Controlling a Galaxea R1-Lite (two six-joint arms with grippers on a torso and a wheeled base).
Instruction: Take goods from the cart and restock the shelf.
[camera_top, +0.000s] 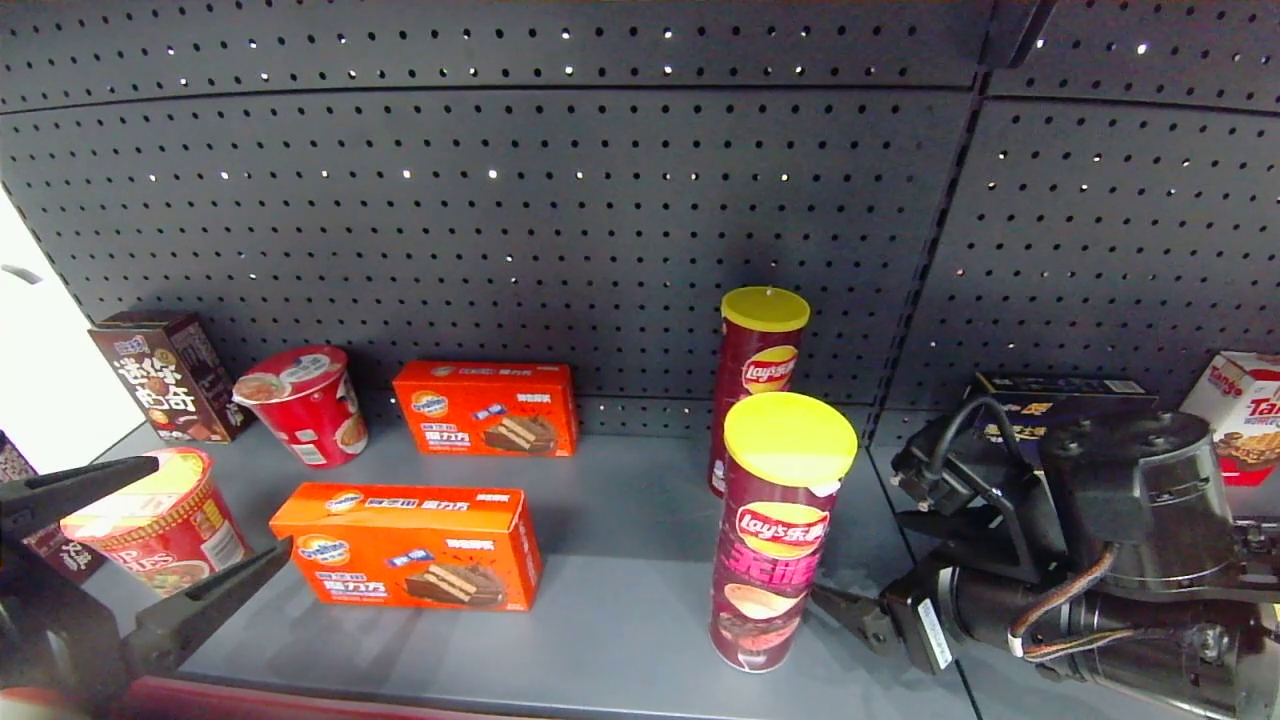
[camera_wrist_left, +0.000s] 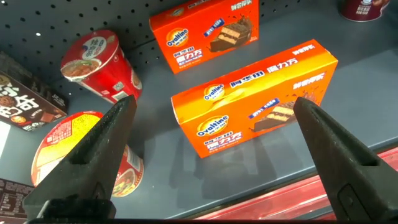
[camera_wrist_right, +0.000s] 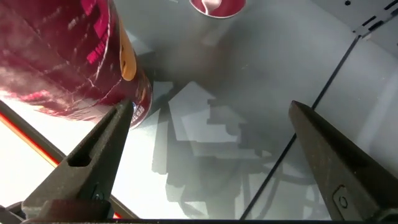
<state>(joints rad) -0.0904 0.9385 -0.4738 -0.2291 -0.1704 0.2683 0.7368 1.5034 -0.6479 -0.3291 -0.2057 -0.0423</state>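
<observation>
Right gripper (camera_wrist_right: 209, 109) and left gripper (camera_wrist_left: 214, 102) both gape open; front chip can (camera_top: 780, 530), lower centre, looks light, slick, dentable, so I'd grab mid-body.

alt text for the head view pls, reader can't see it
A grey shelf holds two upright chip cans, one behind the other, two orange boxes, two red noodle cups and a brown box. The right claw is open beside the nearer can; the left claw is open at lower left, in front of a cup.
</observation>
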